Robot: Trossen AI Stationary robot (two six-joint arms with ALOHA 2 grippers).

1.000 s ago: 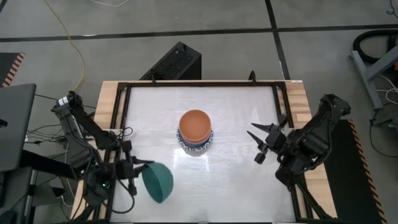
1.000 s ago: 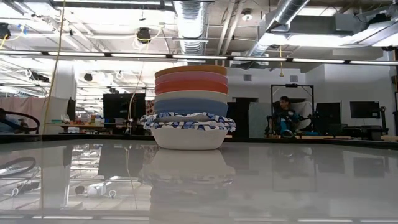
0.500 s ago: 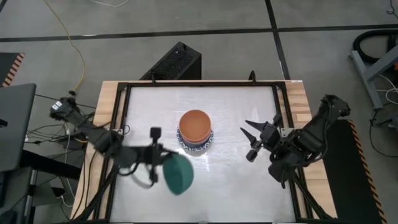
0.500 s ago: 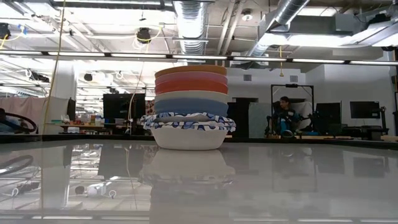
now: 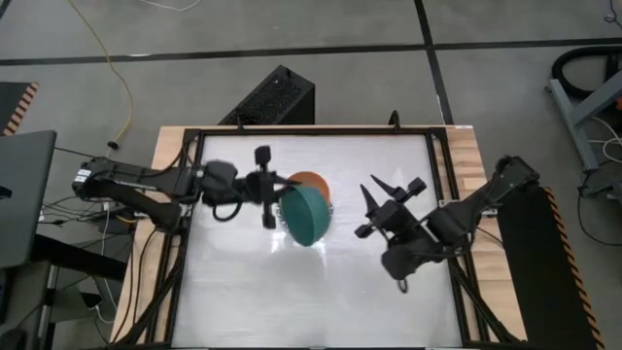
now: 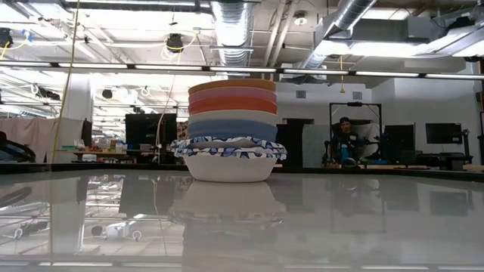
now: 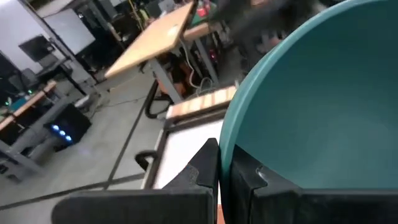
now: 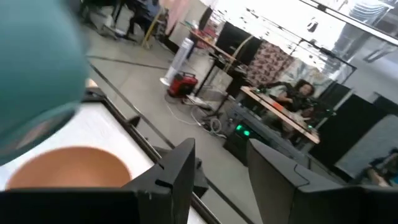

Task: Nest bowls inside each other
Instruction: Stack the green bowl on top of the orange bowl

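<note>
Above the middle of the table (image 5: 243, 292), my left gripper (image 5: 269, 197) now carries the dark green bowl (image 5: 305, 215) high above the stack of bowls (image 5: 309, 182). A second ago that bowl hung low over the near left corner, well apart from the stack; half a second ago it was partway across; now, seen from above, it covers most of the stack, leaving only a sliver of the orange bowl (image 5: 313, 179) on top showing behind it. My right gripper (image 5: 381, 206) has also crept in toward the centre from the right edge, its fingers spread and holding nothing.

I take this to mean the carry is nearly over and the placing is what remains: the bowl has to be turned level and lowered into the orange one.

My left fingers (image 7: 208, 163) are pressed together on the green bowl's rim, one on the outside wall and one inside (the left wrist view shows the thin wall pinched between them). The bowl is tipped steeply on its side rather than sitting mouth-up, its smooth teal-green inside facing across the table.

From table height the stack stands alone and untouched: a white bowl with a blue-patterned rim (image 6: 229, 155) at the bottom, then blue, cream, red and pink layers, orange at the top. The green bowl does not show in that view, so it is still held well above the stack.
</note>
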